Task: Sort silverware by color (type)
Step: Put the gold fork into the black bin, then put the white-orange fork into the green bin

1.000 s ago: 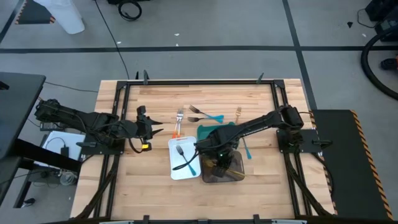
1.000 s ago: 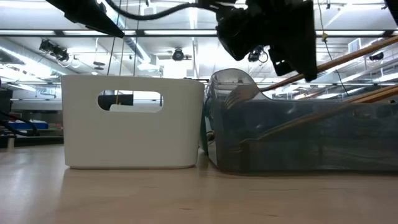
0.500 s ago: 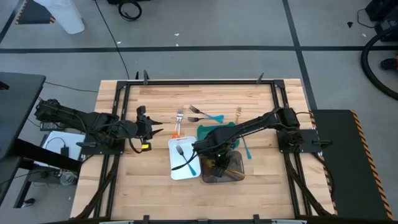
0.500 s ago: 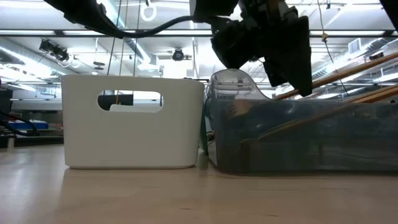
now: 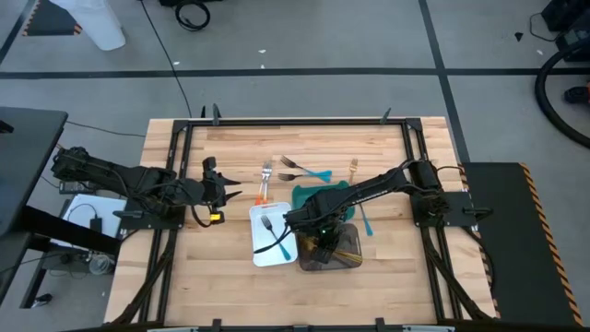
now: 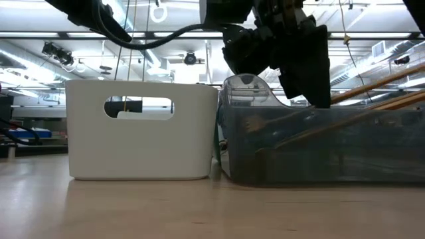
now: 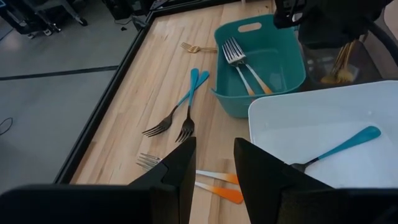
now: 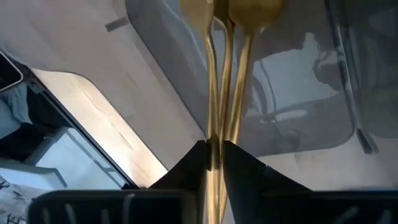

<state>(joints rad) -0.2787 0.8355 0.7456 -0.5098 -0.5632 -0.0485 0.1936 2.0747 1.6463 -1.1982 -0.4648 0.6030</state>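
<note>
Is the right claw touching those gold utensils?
Touching. The right wrist view shows the right claw pinched shut on the gold utensils, over the grey tray.

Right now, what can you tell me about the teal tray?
The teal tray is a small rectangular bin that looks like plastic, with a slot handle in one end wall. It stands upright on the wooden table, close beside the white tray. Two orange-handled forks lie inside it.
</note>
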